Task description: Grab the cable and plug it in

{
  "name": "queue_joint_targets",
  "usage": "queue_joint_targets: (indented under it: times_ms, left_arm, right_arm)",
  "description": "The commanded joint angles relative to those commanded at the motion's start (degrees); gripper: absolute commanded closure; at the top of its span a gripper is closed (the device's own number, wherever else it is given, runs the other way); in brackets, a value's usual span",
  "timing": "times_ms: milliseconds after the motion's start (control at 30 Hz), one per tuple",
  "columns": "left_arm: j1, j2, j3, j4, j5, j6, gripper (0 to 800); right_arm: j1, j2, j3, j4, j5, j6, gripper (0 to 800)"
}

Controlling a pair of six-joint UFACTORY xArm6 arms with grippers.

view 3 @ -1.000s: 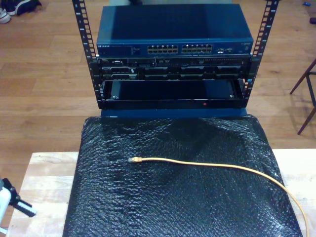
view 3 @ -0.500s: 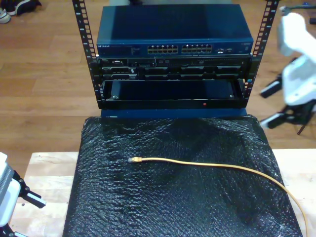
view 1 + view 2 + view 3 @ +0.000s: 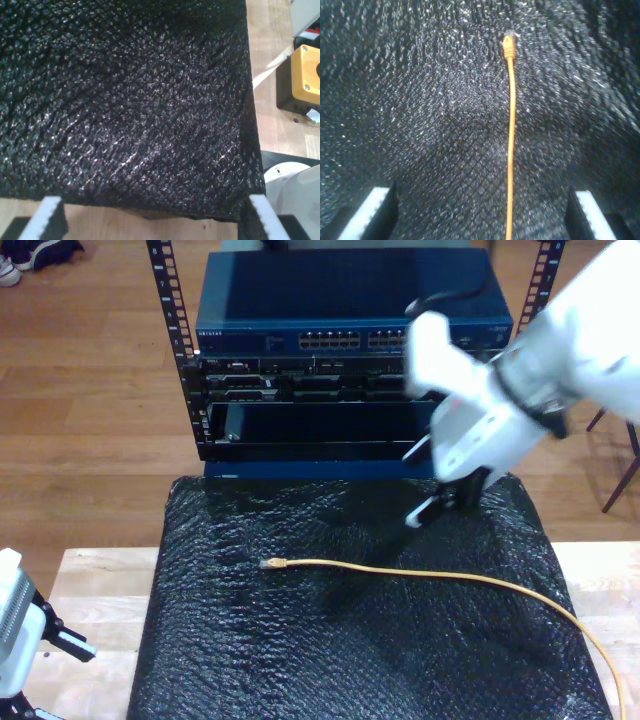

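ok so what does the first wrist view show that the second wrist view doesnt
First wrist view: the black mat ends at an edge, with bare wooden table beside it and a yellow box with a black button. Second wrist view: the cable lying nearly straight on the mat, its clear plug at the tip. Shared: the same black mat under both cameras.

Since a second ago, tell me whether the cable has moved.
No. The cable lies where it did on the black mat, its plug at the same spot below the rack. An arm has swung in over it.
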Motion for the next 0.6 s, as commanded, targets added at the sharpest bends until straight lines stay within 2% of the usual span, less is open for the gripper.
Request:
queue_joint_targets:
  times_ms: [133,367,600]
  left_arm:
    - [0.00,0.09,0.09,0.00,-0.09,0.00,0]
    - [0.00,1.05,0.00,0.00,-0.09,-0.18,0]
    - [0.00,1.23,0.09,0.00,-0.09,-0.70,0]
  right_arm:
    - [5.10,3.69,-1.41,-6.07,-3.69,4.13,19]
    - [11.96,11.52,-7.56,-12.66,-4.40,12.57,14]
    - [17.32,18.90,-14.15,-24.26,-4.40,23.21,14]
